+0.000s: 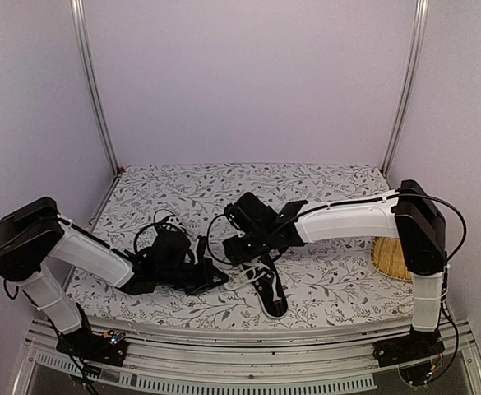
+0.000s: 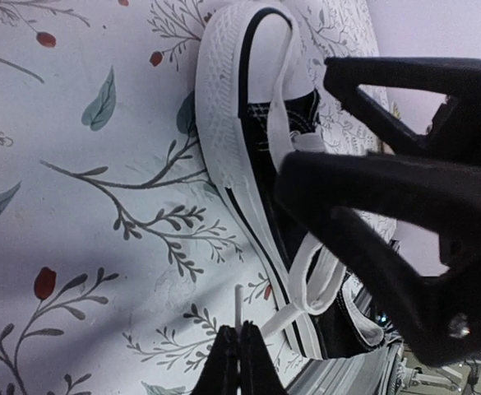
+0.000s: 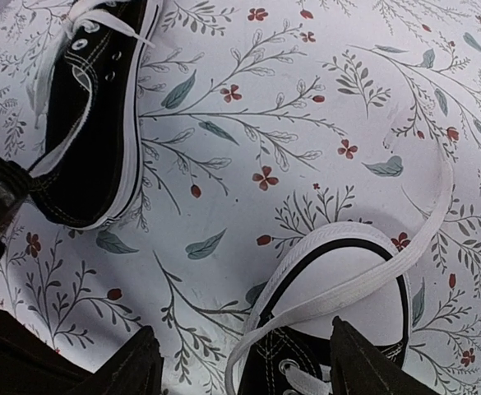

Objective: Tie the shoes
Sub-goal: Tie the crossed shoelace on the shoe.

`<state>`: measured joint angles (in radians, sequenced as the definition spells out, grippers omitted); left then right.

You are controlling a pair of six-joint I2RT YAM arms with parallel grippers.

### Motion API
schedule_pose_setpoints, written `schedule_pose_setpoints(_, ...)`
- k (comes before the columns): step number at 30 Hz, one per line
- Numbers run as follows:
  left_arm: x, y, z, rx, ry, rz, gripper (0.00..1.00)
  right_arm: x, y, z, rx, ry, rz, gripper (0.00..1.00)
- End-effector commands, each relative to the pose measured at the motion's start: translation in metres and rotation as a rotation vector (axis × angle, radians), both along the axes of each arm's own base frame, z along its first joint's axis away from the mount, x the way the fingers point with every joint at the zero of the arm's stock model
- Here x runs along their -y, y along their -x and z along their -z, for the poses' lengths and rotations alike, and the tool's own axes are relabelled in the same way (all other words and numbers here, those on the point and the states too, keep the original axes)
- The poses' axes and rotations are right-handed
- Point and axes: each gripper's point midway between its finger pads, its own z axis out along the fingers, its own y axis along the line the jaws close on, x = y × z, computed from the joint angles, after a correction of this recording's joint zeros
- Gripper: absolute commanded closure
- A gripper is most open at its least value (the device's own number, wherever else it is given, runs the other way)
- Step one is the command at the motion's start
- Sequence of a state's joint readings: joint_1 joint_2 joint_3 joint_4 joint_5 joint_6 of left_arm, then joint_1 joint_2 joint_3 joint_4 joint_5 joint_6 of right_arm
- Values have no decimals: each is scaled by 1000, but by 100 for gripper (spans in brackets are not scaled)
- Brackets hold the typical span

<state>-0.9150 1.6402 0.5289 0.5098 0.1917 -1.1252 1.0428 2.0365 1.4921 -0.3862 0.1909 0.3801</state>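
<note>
Near shoe (image 1: pixel 270 294): lies on the desk (image 1: pixel 330 185) towards the near edge, between the two arms. You have white lacing loose over the tongue, no bow tied.
Second shoe (image 3: pixel 88 123): on its sole, well apart from the near shoe. You only get it in the right wrist view; I cannot pick it out from the top camera.
Left end effector (image 2: pixel 240 358): fingers pressed together, low at the desk, just beside the white sole of the near shoe.
Lace tip (image 2: pixel 238 304): a thin white end stands up right at those closed fingers. You cannot tell from here whether it is pinched or only behind them.
Right end effector (image 3: pixel 242 362): fingers wide apart and holding nothing, hanging over the near shoe with the lacing between them.
Long lace strand (image 3: pixel 437 206): runs from the eyelets over the toe cap and trails out across the desk, away from the right fingers.
Key relation: the shoe sits directly under your right end effector, long axis roughly far-to-near across the desk. The toe looks to point away from the arm bases.
Nearer arm: both are at the shoe. The right is above the lacing, the left down at its flank.
Judgement: tying is barely begun. Your next grab most likely belongs to the right arm, on the trailing strand.
</note>
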Motion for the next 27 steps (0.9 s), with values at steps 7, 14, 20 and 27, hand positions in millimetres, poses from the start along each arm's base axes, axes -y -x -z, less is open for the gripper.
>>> schedule_pose_setpoints(7, -11, -4, -10, 45, -3, -20, 100, 28, -10, 30, 88, 292, 113, 47)
schedule_pose_setpoints(14, -13, -6, -11, 50, -9, -26, 100, 34, -11, -6, 120, 198, 186, 93)
schedule_pose_setpoints(20, -14, -17, -18, 72, -12, -37, 100, 37, -5, -64, 110, -56, 185, 98)
schedule_pose_setpoints(27, -19, -45, -29, 102, 0, -20, 100, 20, 61, -137, 147, -462, -257, 98)
